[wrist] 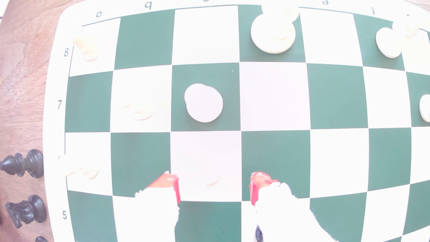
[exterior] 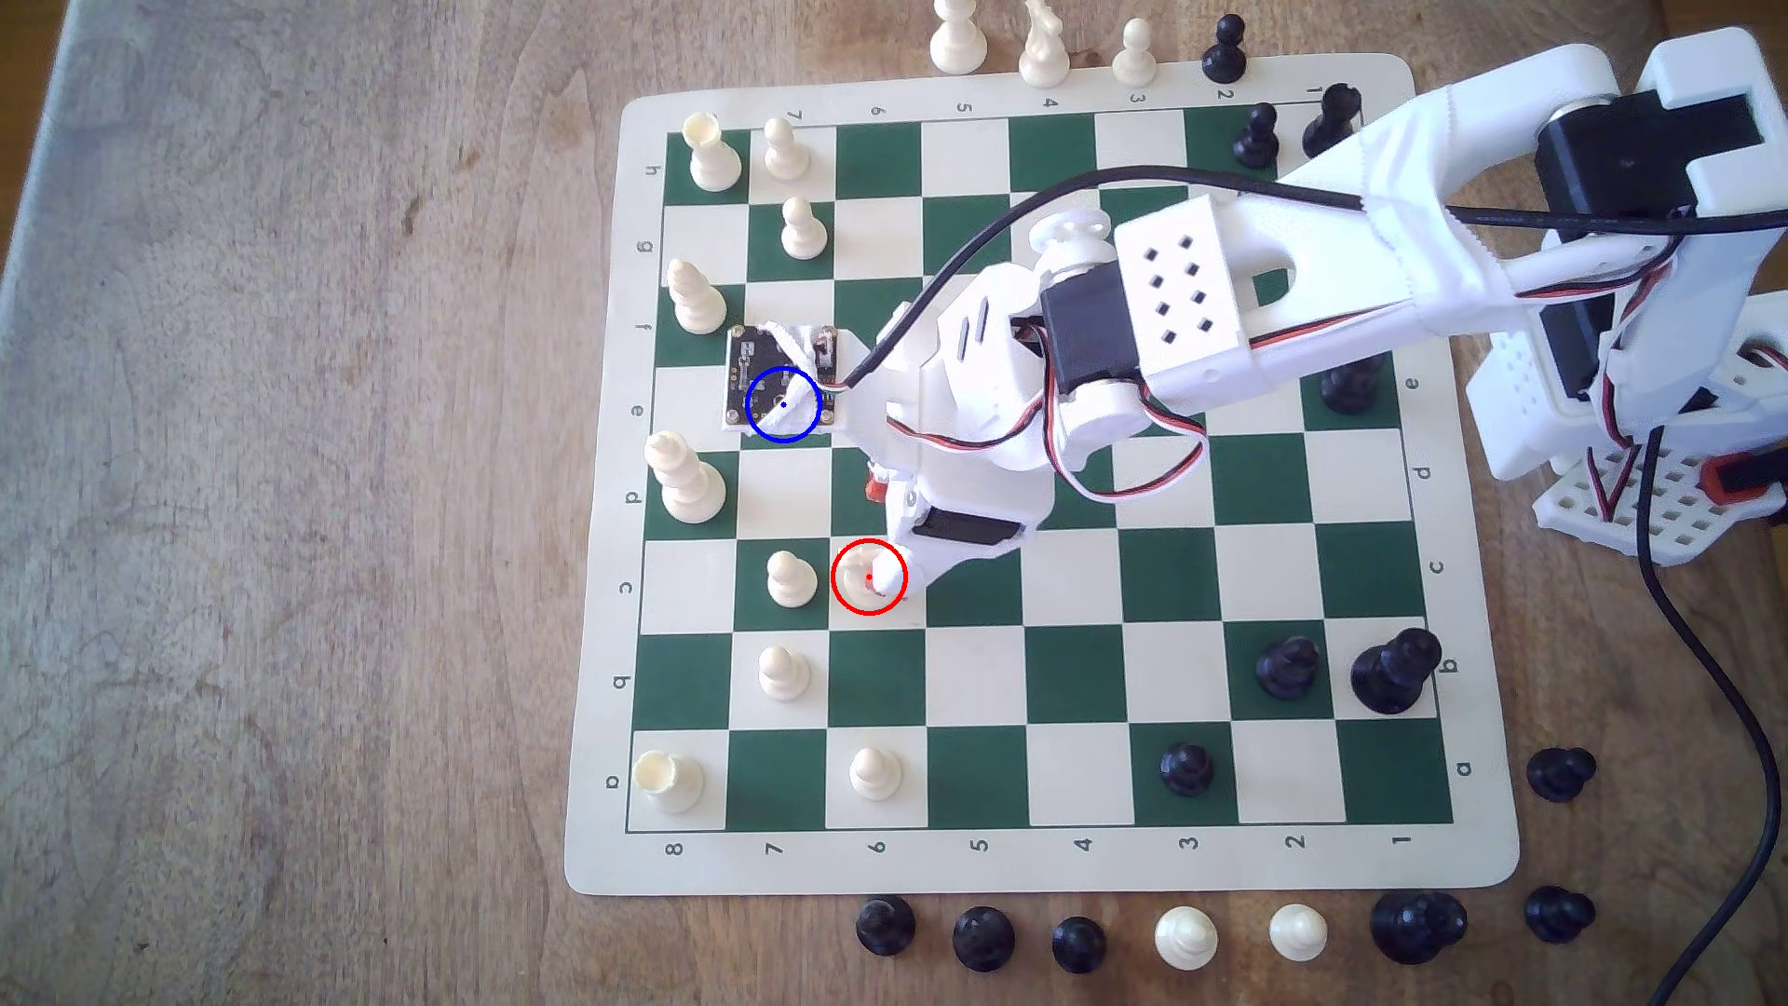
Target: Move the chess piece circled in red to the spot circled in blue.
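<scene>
From the exterior view's left, you see a bare stretch of worn wooden tabletop [exterior: 290, 484] before the rolled-out green-and-cream vinyl chessboard [exterior: 1045, 866]. Down the board's near file stand tall cream pieces, among them a cream rook with a chipped crown [exterior: 667, 780] in the corner at a8. One column in, a round-headed cream pawn [exterior: 790, 578] stands on the dark square c7, and just beside it on the cream square c6 sits the cream-white knight-shaped piece [exterior: 857, 578], ringed in red, upright on its round base and partly covered by the arm's lower tip. Above it in the same view, the thin blue ring with its centre dot [exterior: 784, 404] lies over e7, though the small black camera board [exterior: 780, 377] on the wrist hides the square beneath. Your white printed arm [exterior: 1180, 300] reaches in from the exterior view's right, a black cable [exterior: 1064, 193] looping over it. In the washed-out wrist view, the white gripper [wrist: 214, 186] hangs low over the board with its two red-tipped fingers [wrist: 260, 180] spread wide apart, one on each side of the cream square; a faint pale outline between them may be the knight, but the glare makes it hard to tell. Black pieces stand well apart along the exterior view's right edge, with a black king-like piece [exterior: 1398, 669] at b1.
</scene>
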